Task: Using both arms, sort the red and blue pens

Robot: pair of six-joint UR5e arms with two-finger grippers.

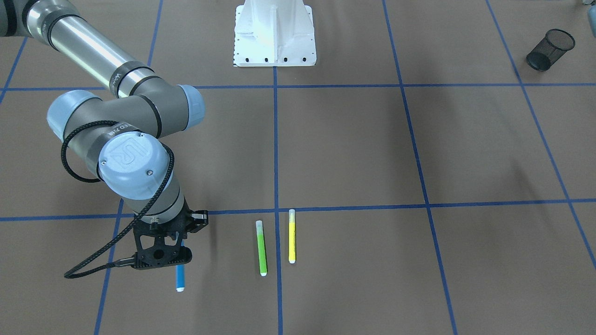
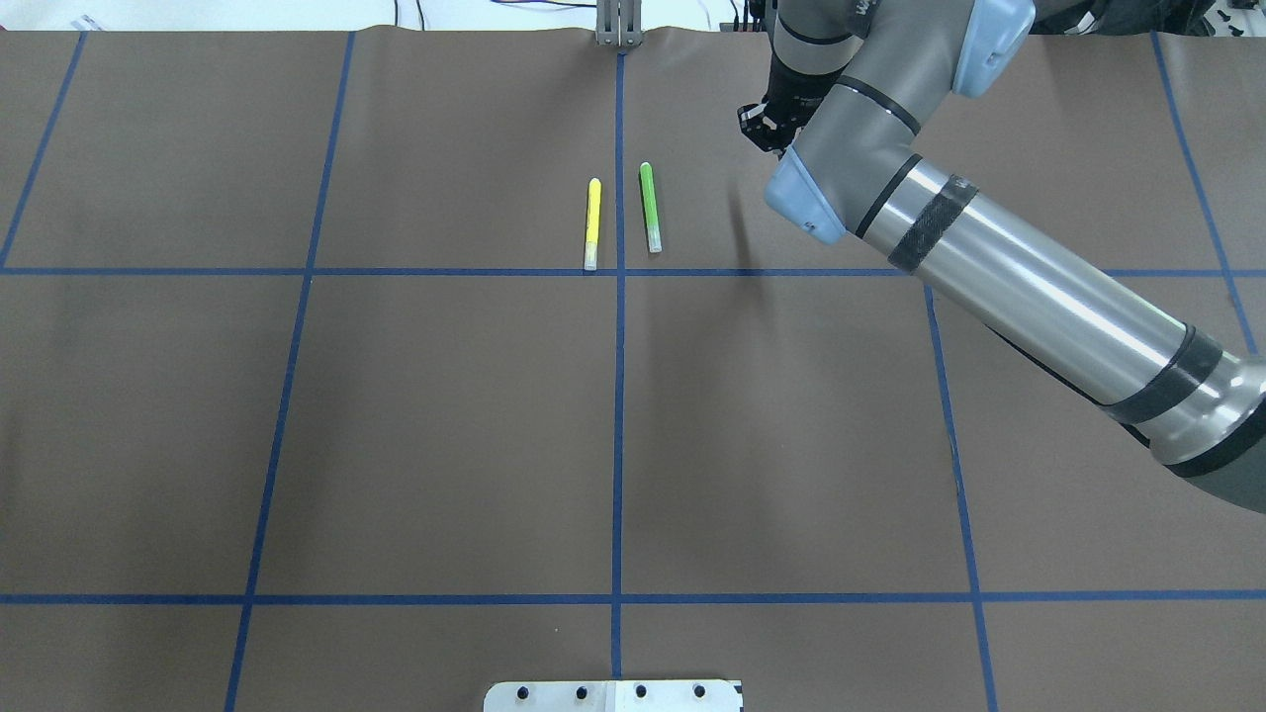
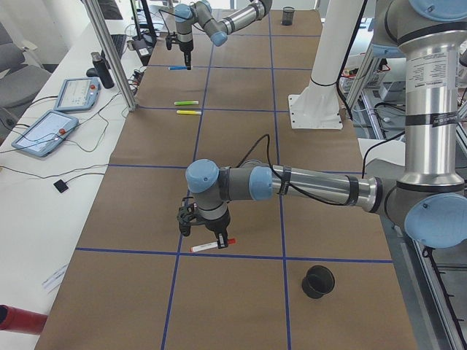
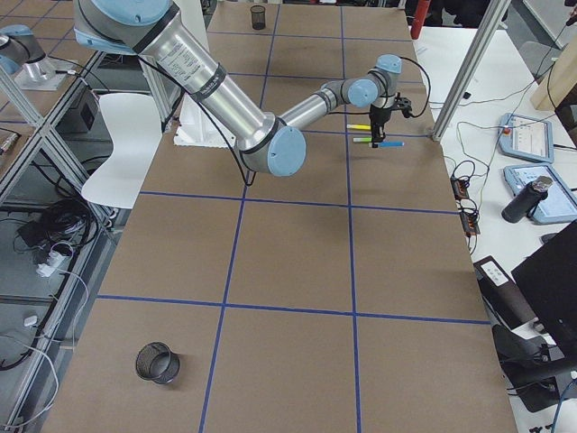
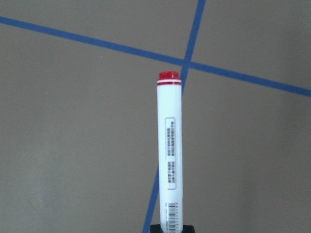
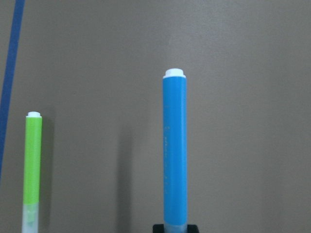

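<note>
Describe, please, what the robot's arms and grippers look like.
Both the right arm and left arm are silver tubes with grey joints, light-blue round caps and black bands; one cap bears a UR logo. A black braided cable loops to the black, skeletal right gripper; the left gripper is black too.
</note>
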